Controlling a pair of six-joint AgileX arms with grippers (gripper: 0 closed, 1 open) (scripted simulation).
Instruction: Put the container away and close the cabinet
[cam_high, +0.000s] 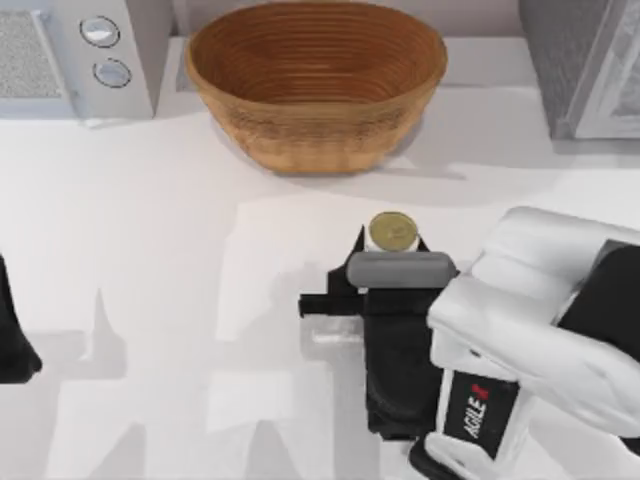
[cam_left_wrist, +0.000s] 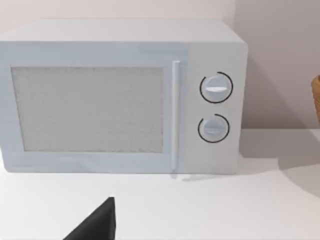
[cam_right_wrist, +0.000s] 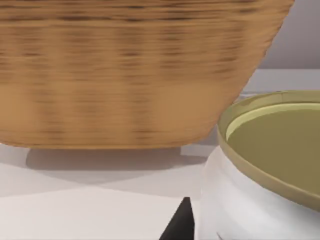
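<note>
The container, a small upright can with a dull gold top and white side, stands on the table in front of the woven basket. My right gripper reaches in from the lower right and is shut on it, with a dark finger pressed against its left side. In the right wrist view the container looms close, one black fingertip touching its white wall. The grey cabinet stands at the back right corner. My left arm is parked at the table's left edge.
A large woven brown basket bowl sits at the back centre, just behind the can. A white microwave with two dials occupies the back left corner and faces the left wrist camera as the microwave. Open white tabletop lies to the left.
</note>
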